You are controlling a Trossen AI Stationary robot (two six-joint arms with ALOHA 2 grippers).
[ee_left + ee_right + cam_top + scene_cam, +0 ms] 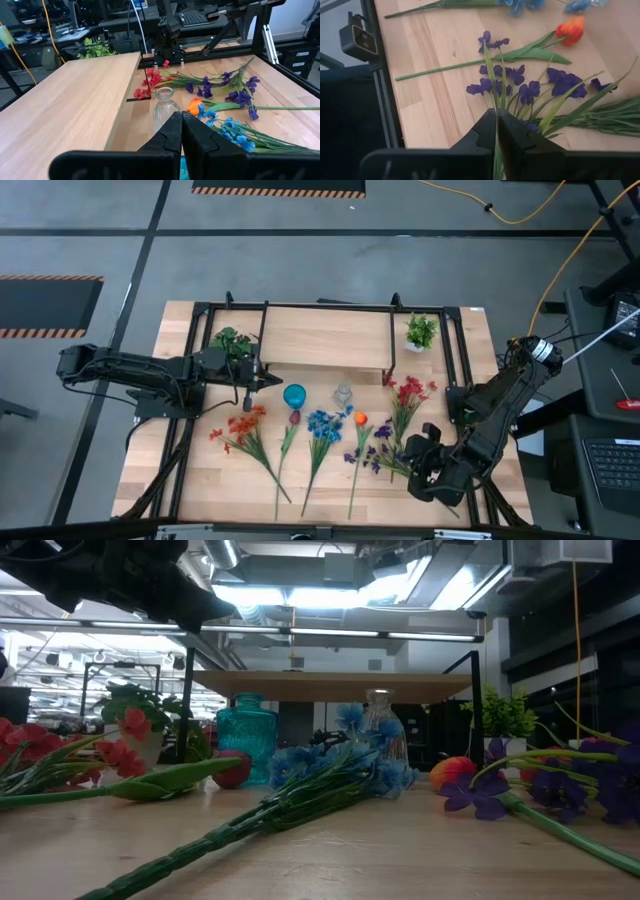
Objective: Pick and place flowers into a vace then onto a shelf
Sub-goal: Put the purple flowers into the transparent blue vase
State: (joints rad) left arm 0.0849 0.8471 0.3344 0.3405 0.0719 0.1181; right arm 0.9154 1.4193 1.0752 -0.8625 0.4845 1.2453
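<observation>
Several flower sprays lie flat on the wooden table: red-orange [243,430], blue [322,426], purple [372,456] and red [408,393], plus an orange bud [360,418]. A teal vase [294,395] and a clear glass vase [343,394] stand in front of the shelf [325,340]. My right gripper [412,458] is at the purple spray [520,85] and shut on it. My left gripper [275,381] hovers shut beside the teal vase, holding nothing; the clear vase [165,102] stands just past its fingertips [172,125]. My right gripper pinches one thin green stem [496,111] of the purple spray between its two fingers. The fingers slant down from the table's right near corner. The purple blooms spread just beyond the fingertips over the table; whether the spray is lifted I cannot tell.
Two small potted plants [232,340] [421,332] stand at the shelf's ends. Black frame rails [470,380] run along the table's sides. A maroon bud on a long stem [293,418] lies between the red-orange and blue sprays. The red spray's long leaves [600,117] lie close beside the purple spray.
</observation>
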